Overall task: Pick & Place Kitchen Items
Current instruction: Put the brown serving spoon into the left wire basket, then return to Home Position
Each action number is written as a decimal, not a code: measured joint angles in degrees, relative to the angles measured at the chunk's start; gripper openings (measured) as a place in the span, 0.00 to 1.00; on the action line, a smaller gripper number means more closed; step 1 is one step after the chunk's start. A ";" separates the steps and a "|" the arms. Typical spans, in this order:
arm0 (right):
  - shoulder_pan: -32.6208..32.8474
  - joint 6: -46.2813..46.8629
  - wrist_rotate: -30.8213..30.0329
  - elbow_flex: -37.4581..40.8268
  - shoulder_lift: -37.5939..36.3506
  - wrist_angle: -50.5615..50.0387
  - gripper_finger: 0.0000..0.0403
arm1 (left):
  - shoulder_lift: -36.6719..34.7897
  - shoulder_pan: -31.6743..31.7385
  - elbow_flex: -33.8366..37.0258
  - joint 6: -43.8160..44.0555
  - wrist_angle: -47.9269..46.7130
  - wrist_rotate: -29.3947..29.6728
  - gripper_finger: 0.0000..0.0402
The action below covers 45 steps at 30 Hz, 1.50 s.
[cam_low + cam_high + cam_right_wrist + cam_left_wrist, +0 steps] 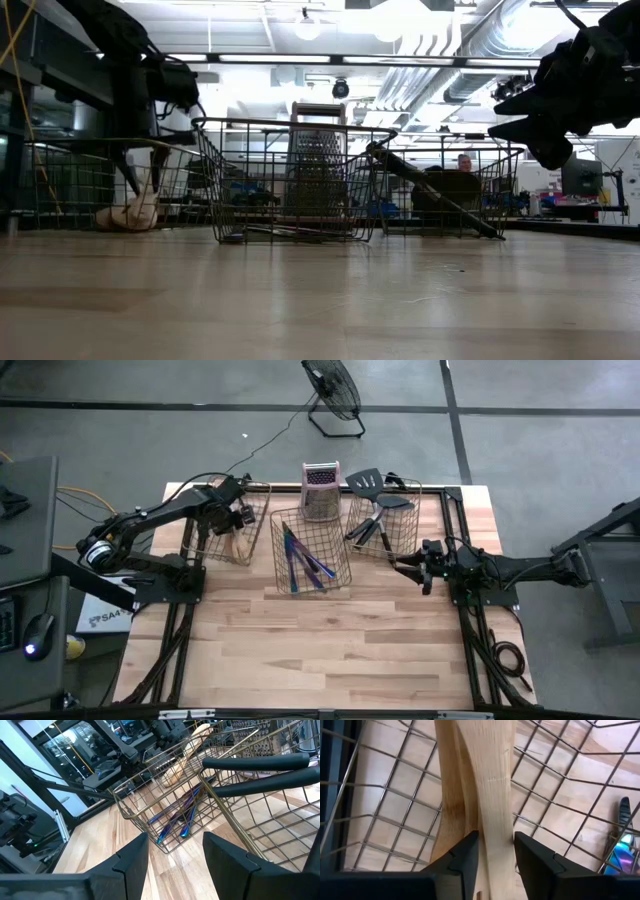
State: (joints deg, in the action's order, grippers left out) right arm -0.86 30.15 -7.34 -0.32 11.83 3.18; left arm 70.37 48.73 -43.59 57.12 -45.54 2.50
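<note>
The left gripper's fingers (470,857) stand either side of a pale wooden handle (490,795) inside the left basket (262,495) — whether they are pinching it or already easing off I cannot tell, though no gap shows at the wood. The handle runs straight away from the fingers, so its long axis lies in line with the left gripper (238,513); a second wooden piece overlaps it just beside.

Largest first: the butcher-block table (330,650), pale and smooth. On it, three wire baskets in a row. The middle basket (310,550) holds slim purple-blue cutlery (300,560), shiny and thin. The right basket (385,520) holds black utensils (370,495), one slotted and one solid, with dark handles leaning over the rim. A ribbed metal grater (320,490) stands upright behind the middle basket.

The right gripper (428,565) hovers just beside the right basket with its fingers apart and nothing between them. It is the nearer arm to the black utensils; the left is plainly nearer the wood.
</note>
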 joint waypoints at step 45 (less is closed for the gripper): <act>-0.01 0.00 0.00 0.00 0.00 0.00 0.45 | -30.47 -30.50 0.09 -44.11 25.75 -8.01 0.60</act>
State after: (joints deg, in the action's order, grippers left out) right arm -0.88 30.15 -7.34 -0.32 11.83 3.18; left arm 39.89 18.23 -43.50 13.01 -19.78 -5.50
